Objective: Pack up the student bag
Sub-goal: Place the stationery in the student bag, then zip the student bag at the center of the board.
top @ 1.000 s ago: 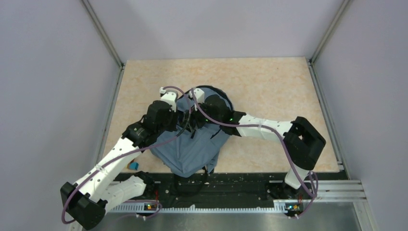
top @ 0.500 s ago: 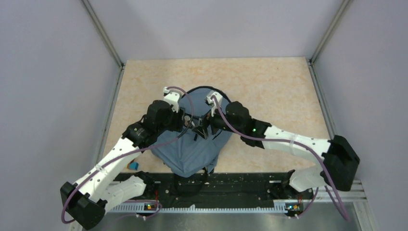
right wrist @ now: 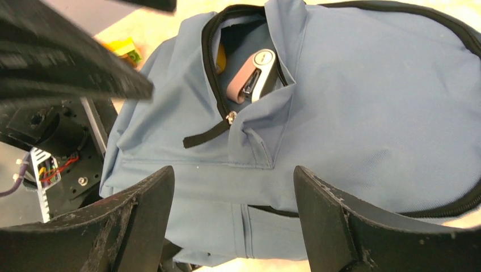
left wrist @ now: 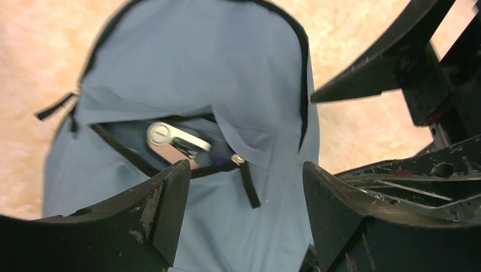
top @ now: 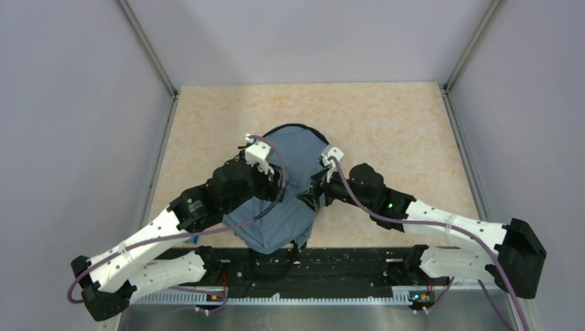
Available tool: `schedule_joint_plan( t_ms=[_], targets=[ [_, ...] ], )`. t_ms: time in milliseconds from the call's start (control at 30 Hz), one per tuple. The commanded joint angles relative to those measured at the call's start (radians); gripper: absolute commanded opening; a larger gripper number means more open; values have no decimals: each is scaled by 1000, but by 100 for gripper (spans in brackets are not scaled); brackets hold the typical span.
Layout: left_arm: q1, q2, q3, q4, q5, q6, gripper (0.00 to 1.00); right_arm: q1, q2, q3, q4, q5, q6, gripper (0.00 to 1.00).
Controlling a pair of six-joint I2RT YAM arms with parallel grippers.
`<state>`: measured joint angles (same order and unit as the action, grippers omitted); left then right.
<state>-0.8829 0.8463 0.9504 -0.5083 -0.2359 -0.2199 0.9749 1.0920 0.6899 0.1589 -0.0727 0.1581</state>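
One bag (top: 286,186) lies flat on the table (top: 386,131), between the two arms. The left gripper (left wrist: 245,170) and right gripper (right wrist: 232,173) both hang over it, jaws apart and empty. One stapler (left wrist: 176,141) protrudes from the unzipped pocket (left wrist: 127,136). Risk: the zipper may jam against it, or tilting the bag may spill it.

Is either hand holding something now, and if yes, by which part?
Nothing is held. The left hand and the right hand are both open above the student bag.
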Motion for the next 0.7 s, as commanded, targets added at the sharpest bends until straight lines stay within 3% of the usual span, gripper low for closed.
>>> schedule_joint_plan(
  t_ms=[0, 300, 667],
  targets=[
    [-102, 64, -38, 14, -142, -188, 76, 8, -46, -20, 66, 37, -6, 74],
    [-162, 102, -84, -1, -262, -374, 68, 8, -61, -40, 67, 48, 4, 72],
    [-162, 151, -133, -20, -281, -447, 61, 9, -13, -33, 98, 15, -7, 67]
  ],
)
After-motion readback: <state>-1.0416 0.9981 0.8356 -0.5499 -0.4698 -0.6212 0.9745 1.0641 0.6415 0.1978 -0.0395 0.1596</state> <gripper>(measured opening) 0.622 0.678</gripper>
